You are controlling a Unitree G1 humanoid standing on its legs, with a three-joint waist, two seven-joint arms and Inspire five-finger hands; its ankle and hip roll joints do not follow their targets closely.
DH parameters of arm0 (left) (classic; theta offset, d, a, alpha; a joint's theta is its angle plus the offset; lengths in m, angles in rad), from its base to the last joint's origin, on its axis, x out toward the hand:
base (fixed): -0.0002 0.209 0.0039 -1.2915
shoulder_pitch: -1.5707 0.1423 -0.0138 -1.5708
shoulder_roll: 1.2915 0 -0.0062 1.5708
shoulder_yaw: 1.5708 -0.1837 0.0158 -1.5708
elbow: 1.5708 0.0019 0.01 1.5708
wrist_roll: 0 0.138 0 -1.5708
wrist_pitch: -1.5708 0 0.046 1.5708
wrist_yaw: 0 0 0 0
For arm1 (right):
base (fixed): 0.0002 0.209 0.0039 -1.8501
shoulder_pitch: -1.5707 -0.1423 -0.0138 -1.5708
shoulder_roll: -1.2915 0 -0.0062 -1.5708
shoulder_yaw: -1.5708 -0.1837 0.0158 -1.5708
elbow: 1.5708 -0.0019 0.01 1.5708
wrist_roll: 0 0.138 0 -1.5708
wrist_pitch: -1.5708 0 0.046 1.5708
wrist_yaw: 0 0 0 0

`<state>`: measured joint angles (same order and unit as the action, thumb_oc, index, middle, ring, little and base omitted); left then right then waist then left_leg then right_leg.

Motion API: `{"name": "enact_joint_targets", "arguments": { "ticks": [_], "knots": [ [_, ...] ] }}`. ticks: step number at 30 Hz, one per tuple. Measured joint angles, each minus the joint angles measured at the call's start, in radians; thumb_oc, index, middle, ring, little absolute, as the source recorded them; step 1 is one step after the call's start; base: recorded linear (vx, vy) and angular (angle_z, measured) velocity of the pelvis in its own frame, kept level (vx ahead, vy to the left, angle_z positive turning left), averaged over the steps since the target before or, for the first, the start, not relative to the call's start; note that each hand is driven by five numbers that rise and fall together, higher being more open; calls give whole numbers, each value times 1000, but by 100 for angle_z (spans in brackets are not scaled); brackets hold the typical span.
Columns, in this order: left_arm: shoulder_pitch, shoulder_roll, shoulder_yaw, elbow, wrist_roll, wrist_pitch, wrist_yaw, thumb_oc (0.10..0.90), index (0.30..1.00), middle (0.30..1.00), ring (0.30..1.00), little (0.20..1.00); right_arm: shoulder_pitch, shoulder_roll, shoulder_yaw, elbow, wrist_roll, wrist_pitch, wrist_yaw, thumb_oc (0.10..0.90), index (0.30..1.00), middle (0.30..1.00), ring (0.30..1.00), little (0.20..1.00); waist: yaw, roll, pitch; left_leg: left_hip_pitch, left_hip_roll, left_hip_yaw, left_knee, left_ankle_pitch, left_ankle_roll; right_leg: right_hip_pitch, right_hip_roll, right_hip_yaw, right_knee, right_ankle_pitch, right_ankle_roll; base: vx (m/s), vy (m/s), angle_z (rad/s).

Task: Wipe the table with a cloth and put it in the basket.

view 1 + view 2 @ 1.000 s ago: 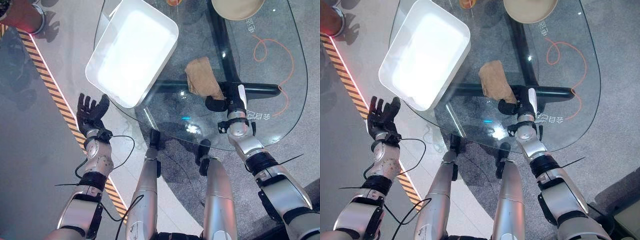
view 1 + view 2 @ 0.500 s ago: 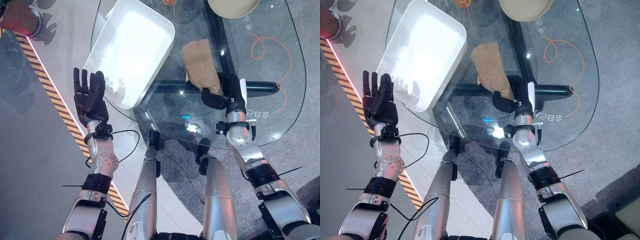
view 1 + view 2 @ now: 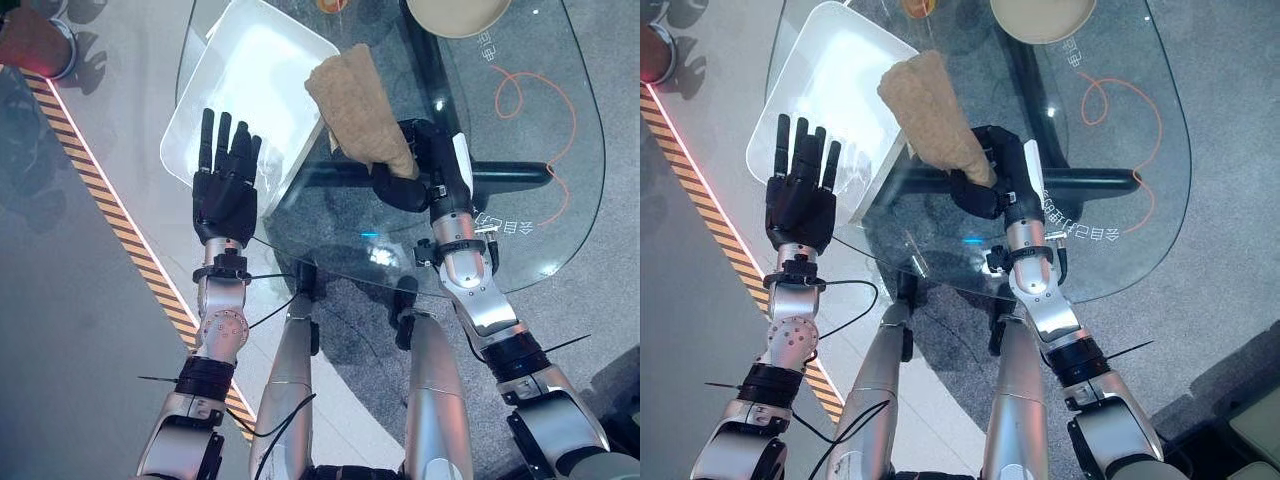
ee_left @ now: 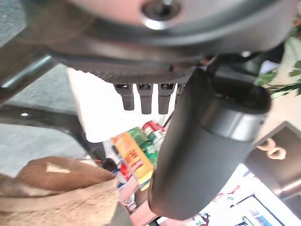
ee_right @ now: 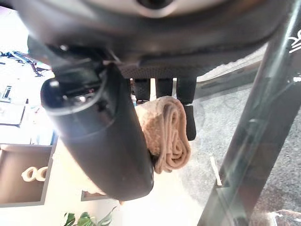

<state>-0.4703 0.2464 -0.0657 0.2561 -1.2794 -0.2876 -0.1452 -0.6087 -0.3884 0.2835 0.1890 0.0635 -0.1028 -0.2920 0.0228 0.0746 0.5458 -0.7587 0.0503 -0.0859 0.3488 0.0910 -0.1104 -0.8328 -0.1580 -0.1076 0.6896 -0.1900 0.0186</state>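
We take the white rectangular plastic basket as our landmark; it rests on the round glass counter, with one corner reaching past the counter's edge. The right hand is clenched round the tan folded cloth; in the right wrist view we see the thumb and the curled fingers pinching the rolled folds of the cloth between them. The cloth stands up from this grasp, and its free upper end overlaps the basket's long side nearest the right hand, reaching over the basket's opening. We cannot tell whether the cloth touches the basket's rim.

The left hand is released: its fingers are straight and spread, and it holds nothing. It hangs at the basket's near corner, overlapping the rim as seen from above. In the left wrist view we see the straight fingers against the white basket, with the tan cloth below them.

Beyond the basket, on the far part of the counter, lies a beige round plate. An orange looping line marks the glass on the side away from the basket.
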Motion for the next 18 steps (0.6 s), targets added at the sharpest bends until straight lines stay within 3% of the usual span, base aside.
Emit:
{"name": "enact_joint_targets", "arguments": {
  "ticks": [10, 18],
  "knots": [
    [4, 2, -29, -33, -3, 97, -30, 800, 900, 900, 900, 900, 11, -8, 35, -64, 1, -2, 100, 100, 300, 300, 300, 200, 2, 0, 0, 5, 0, 2, -1, 0, 0, 6, 0, 1, -4, 1, 1, 0, 0, 0],
    [0, 6, -44, -47, -5, 113, -41, 800, 900, 900, 900, 900, 11, -9, 84, -64, 5, -2, 154, 100, 300, 300, 300, 200, 2, 0, 0, 7, 0, 3, 0, 0, 0, 7, 0, 1, -2, 1, 2, 0, 0, 0]
  ]
}}
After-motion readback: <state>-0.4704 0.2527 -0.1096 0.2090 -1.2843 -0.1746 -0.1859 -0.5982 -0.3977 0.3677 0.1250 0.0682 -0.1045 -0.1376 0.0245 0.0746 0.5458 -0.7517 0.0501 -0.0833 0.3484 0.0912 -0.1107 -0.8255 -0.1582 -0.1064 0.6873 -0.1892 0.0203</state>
